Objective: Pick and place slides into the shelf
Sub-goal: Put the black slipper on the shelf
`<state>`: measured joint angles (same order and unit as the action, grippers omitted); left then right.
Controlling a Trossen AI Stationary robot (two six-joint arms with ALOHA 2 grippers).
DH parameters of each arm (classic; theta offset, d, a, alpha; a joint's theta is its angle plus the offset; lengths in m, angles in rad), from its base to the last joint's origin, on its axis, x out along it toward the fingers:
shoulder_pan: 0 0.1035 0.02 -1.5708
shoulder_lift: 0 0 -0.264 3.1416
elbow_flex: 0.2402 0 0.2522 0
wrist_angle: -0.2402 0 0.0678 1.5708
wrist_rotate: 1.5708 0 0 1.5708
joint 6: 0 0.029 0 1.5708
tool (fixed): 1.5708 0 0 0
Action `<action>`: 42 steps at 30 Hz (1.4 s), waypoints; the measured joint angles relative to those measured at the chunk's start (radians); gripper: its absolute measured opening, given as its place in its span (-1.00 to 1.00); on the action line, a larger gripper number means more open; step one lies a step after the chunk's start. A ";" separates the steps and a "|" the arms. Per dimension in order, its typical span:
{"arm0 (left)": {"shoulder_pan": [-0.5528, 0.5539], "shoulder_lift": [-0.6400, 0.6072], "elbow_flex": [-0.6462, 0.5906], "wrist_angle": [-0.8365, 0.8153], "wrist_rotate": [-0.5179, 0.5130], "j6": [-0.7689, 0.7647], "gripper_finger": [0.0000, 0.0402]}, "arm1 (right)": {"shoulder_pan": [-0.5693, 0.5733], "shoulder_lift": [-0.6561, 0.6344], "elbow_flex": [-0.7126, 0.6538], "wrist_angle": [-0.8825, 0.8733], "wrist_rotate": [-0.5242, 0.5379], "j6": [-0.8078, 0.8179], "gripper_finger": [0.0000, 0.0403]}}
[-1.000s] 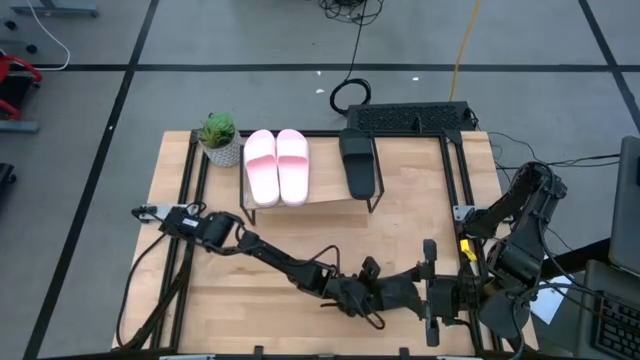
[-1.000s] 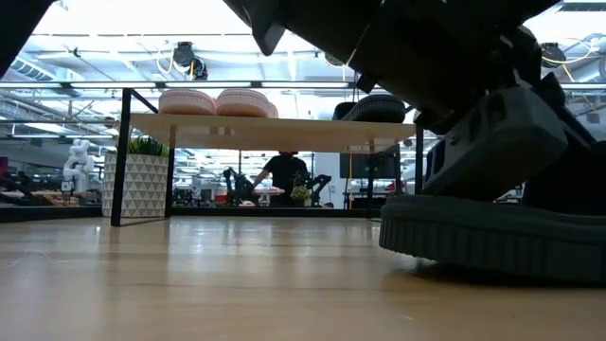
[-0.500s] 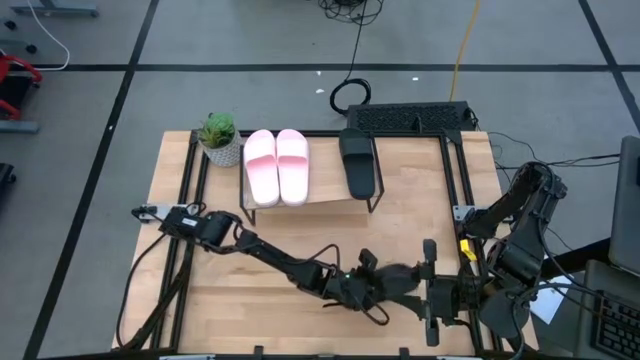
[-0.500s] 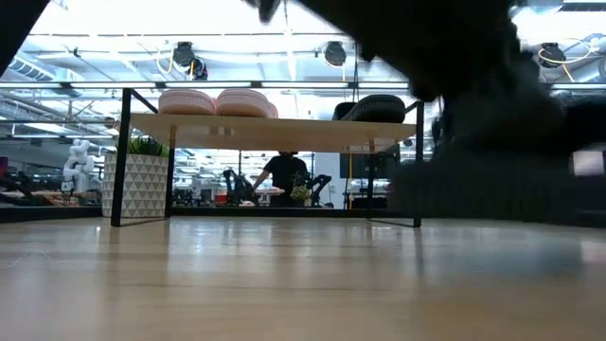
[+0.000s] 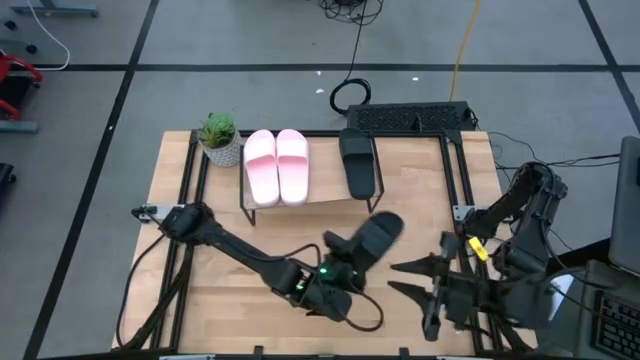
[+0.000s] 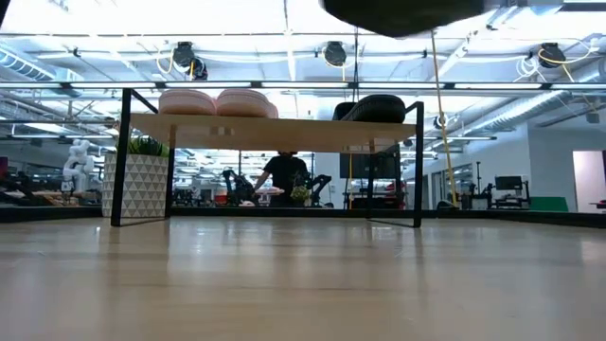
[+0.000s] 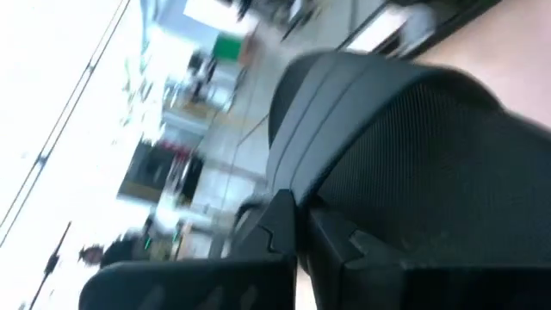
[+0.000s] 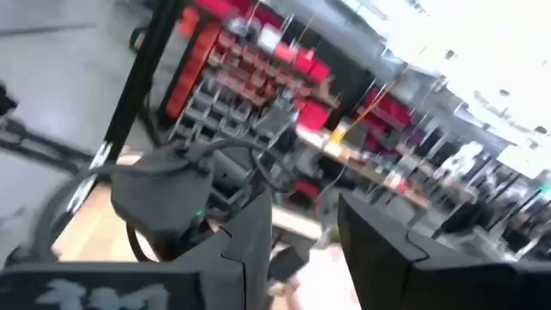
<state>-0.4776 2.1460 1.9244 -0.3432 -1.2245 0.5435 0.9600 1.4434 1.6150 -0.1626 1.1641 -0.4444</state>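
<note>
A black slide point(image 5: 375, 238) hangs above the table's near middle, with my left gripper point(image 5: 338, 262) shut on it. In the low view only its underside point(image 6: 398, 13) shows, at the picture's top. The shelf point(image 5: 318, 196) stands at the table's far side. It carries a pale pink pair point(image 5: 277, 166) and another black slide point(image 5: 358, 162), all resting on their soles. My right gripper point(image 5: 408, 279) stands open to the right of the held slide, holding nothing. My left gripper holds the black slide by the end nearest the table's front edge point(image 7: 344, 185); its two fingers point(image 7: 274, 231) stand close together on it. They come from the near left, slanting up. The slide is lifted clear of the table, its other end pointing toward the far right.
A small potted plant point(image 5: 219, 137) stands at the shelf's left end. A black keyboard-like device point(image 5: 405, 117) lies behind the shelf at the far right. Bare wooden tabletop point(image 5: 240, 310) lies between the shelf and the near edge.
My left gripper has shut on the black slide, which lay on the table near the front edge, and has raised it clear, going up and toward the shelf. The slide now points toward the far right. My right gripper has stayed open.
</note>
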 joint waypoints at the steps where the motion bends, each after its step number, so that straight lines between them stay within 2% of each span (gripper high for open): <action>1: -0.002 -0.013 0.000 -0.037 -0.039 -0.040 -0.99 | 0.005 -0.001 0.000 0.045 0.018 -0.053 -0.39; 5: 0.006 -0.105 -0.001 -0.158 -0.114 -0.213 -1.00 | 0.027 -0.002 0.000 0.201 0.071 -0.226 -0.39; 12: 0.133 -0.296 -0.001 -0.215 -0.110 -0.433 -1.00 | 0.049 -0.002 0.000 0.234 0.074 -0.250 -0.39; 14: 0.189 -0.339 -0.001 -0.224 -0.077 -0.525 -1.00 | 0.056 -0.002 0.000 0.234 0.087 -0.249 -0.39; 19: 0.312 -0.386 0.000 -0.342 0.085 -0.743 -1.00 | 0.057 -0.002 0.000 0.238 0.179 -0.258 -0.39; 24: 0.384 -0.384 -0.001 -0.489 0.130 -0.911 -1.00 | 0.056 -0.002 0.000 0.244 0.281 -0.286 -0.39; 27: 0.408 -0.380 -0.001 -0.539 0.126 -0.956 -1.00 | 0.056 -0.002 0.000 0.242 0.307 -0.309 -0.39; 32: 0.439 -0.378 -0.001 -0.537 0.126 -0.939 -1.00 | 0.056 -0.002 0.000 0.258 0.303 -0.335 -0.39; 42: 0.492 -0.244 -0.001 -0.549 0.134 -0.904 -1.00 | 0.056 -0.002 0.000 0.260 0.304 -0.327 -0.39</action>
<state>0.0149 1.9019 1.9232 -0.8921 -1.0900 -0.3610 1.0164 1.4418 1.6154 0.0974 1.4678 -0.7712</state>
